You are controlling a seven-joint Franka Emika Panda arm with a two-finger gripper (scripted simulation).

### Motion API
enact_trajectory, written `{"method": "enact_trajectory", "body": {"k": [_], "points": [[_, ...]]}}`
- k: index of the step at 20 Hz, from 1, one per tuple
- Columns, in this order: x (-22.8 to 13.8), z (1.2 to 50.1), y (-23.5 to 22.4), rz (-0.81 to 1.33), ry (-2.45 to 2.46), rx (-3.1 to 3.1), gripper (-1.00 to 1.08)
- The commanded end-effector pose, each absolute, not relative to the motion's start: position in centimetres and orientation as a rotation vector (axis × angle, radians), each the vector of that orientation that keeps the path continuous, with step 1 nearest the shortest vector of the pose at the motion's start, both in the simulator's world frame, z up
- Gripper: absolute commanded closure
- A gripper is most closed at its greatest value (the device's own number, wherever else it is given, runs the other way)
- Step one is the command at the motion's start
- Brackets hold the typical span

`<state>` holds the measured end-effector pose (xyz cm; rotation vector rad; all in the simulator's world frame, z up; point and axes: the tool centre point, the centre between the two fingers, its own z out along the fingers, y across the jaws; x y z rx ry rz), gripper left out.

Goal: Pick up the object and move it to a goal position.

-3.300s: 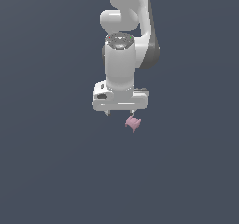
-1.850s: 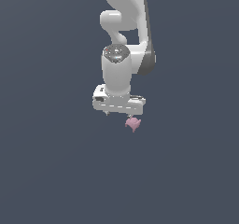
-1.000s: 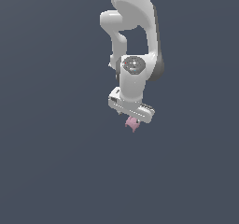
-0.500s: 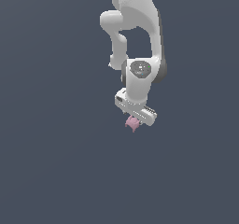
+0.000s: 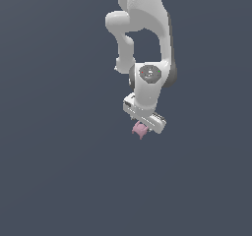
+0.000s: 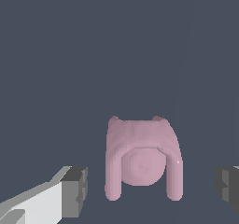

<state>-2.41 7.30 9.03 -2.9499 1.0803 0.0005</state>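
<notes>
The object [image 5: 140,129] is a tiny pale pink lump with stubby legs, lying on the plain dark grey ground. My white gripper [image 5: 143,126] hangs tilted right over it, its hand partly covering the lump in the exterior view. In the wrist view the object [image 6: 142,148] sits between the two dark fingertips, one pad [image 6: 77,190] on one side and the other pad [image 6: 228,183] on the opposite side. A clear gap shows on both sides of the lump. The gripper [image 6: 152,187] is open and touches nothing.
Only the uniform dark grey ground [image 5: 59,171] surrounds the arm [image 5: 147,28]. No other object, container, edge or goal marker shows in either view.
The wrist has turned and the hand has shifted toward the exterior view's right and sunk lower over the lump. The pink object has stayed where it was.
</notes>
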Motion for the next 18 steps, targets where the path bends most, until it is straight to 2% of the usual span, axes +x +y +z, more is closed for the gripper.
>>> {"method": "enact_trajectory", "body": {"k": [1, 17, 18], "points": [[-2.4, 8.9, 7.3, 0.000, 1.081, -2.950, -0.92], [-2.4, 4.0, 7.3, 0.000, 1.087, -2.948, -0.92], [-2.4, 4.0, 7.3, 0.000, 1.087, -2.948, 1.08]]}}
